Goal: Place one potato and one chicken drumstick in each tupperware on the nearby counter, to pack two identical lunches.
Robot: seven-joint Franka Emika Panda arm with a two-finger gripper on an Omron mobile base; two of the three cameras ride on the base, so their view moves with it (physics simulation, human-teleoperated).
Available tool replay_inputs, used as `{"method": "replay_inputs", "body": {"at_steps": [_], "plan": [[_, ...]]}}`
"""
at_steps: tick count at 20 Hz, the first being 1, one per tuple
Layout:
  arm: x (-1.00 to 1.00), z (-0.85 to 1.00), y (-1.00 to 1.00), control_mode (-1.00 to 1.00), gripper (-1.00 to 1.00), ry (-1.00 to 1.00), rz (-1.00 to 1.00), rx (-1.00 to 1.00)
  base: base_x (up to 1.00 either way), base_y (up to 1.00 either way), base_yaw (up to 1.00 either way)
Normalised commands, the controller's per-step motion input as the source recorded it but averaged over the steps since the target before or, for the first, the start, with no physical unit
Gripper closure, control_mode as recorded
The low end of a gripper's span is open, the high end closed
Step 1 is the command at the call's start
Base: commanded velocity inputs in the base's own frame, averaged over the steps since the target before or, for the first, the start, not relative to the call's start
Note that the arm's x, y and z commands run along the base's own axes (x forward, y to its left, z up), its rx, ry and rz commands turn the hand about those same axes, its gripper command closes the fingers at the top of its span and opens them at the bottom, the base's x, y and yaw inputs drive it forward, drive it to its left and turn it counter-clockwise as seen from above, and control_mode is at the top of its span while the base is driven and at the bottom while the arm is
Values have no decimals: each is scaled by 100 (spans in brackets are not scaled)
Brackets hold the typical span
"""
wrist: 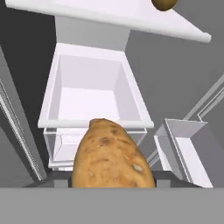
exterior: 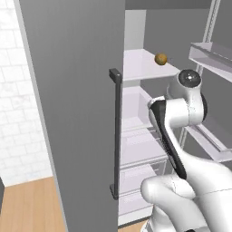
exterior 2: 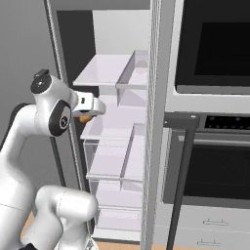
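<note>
Gripper [exterior 2: 97,108] clenched on a potato [wrist: 111,155], held inside the open fridge [exterior: 72,90] above a white drawer [wrist: 89,98]. A second potato [exterior: 160,59] lies on the upper shelf [exterior: 145,63]. Step in hand, as judged: carrying out. Next calls for withdrawal toward the counter's trays.

Potato [wrist: 111,155] is blocking my pincer's fwd view; fridge door [exterior: 77,113] is crowding my left, open bin [wrist: 89,94] ahead is leaving room.
</note>
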Motion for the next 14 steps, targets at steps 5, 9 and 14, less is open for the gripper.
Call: {"method": "replay_inputs", "body": {"at_steps": [5, 9, 14], "plan": [[-20, -14, 5, 100, 100, 3, 1, -1, -80, 2, 3], [0, 0, 0, 100, 100, 0, 0, 0, -100, -51, -1], [0, 0, 0, 100, 100, 0, 0, 0, -70, -100, -21]]}}
